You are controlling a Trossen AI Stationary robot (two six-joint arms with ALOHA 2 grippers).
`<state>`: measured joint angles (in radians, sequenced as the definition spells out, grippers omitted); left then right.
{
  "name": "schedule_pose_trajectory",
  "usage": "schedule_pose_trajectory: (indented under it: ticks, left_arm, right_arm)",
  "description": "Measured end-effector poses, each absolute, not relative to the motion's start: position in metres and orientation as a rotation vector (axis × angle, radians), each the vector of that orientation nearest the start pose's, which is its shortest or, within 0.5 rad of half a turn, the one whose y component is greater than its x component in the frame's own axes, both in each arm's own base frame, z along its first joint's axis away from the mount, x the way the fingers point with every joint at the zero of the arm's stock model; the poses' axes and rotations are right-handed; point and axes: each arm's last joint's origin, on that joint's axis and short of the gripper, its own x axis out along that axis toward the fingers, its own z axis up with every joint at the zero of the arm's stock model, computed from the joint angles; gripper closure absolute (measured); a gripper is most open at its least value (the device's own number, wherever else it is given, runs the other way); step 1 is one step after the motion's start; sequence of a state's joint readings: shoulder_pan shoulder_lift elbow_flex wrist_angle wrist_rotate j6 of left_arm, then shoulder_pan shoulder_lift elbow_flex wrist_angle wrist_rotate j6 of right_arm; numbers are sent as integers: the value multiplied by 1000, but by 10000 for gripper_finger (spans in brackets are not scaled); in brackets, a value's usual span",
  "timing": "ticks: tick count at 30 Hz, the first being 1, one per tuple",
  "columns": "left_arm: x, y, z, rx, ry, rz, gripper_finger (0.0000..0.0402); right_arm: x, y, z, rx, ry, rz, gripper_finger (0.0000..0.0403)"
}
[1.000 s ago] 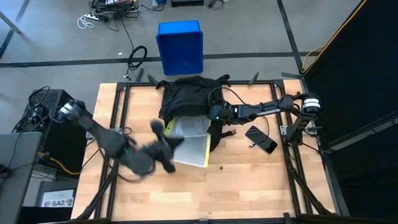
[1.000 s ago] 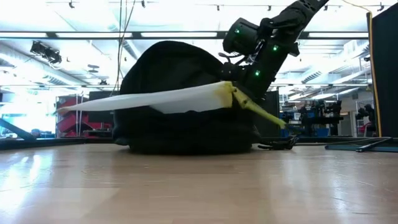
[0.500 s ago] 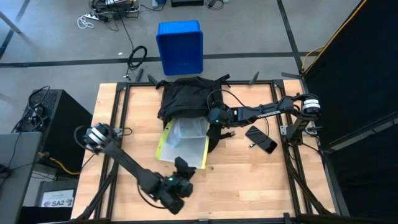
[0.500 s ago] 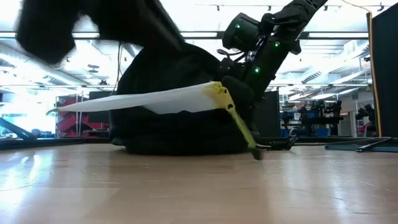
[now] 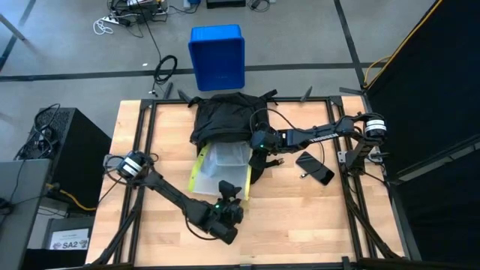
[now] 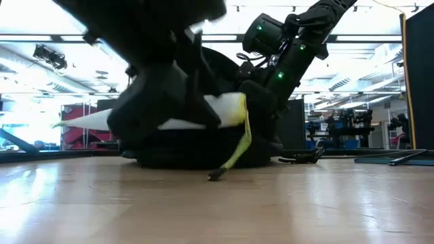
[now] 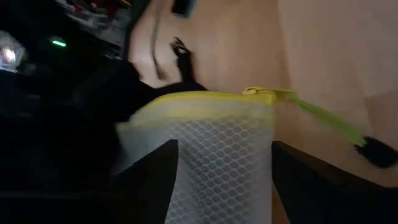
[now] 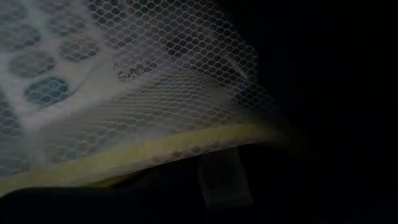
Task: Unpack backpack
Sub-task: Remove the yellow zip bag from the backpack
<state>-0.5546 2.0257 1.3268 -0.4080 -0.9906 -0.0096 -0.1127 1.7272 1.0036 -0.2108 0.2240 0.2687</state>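
Note:
The black backpack [image 5: 225,112] lies at the table's far middle, its opening toward the near side. A white mesh pouch [image 5: 225,169] with a yellow zip edge sticks out of the opening, and its near end is held up above the wood. The pouch's yellow strap [image 6: 237,146] hangs down with its dark end on the table. My left gripper [image 5: 229,192] is open at the pouch's near end, one finger on each side of the mesh [image 7: 217,155]. My right gripper [image 5: 259,142] is at the right side of the opening, sunk in dark fabric [image 6: 261,91]. My left gripper comes at the pouch's near end [image 7: 217,186] from the table's near side, slanting down. The mesh reaches in between the open fingers [image 7: 158,180]. Whether they touch it I cannot tell.
A black phone [image 5: 315,166] lies on the wood right of the backpack. A blue plastic bin [image 5: 217,56] stands on the floor beyond the far edge. Bare wood shows at the near right [image 5: 315,225] and the left [image 5: 150,135].
My left gripper has swung from the pouch's left side down toward the table's near edge, then come up to the pouch's near end. The pouch's near end has turned toward the table's left. Its yellow strap has dropped until its end lies on the table.

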Motion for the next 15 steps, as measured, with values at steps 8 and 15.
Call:
schedule_pose_trajectory:
  ticks: [8, 15]
  left_arm:
    - [352, -203, 152, 604, 811, 215, 222]
    - [350, -191, 154, 742, 794, 409, 217]
  right_arm:
    - [339, -44, 170, 198, 889, -429, 288]
    - [340, -43, 171, 198, 874, -422, 284]
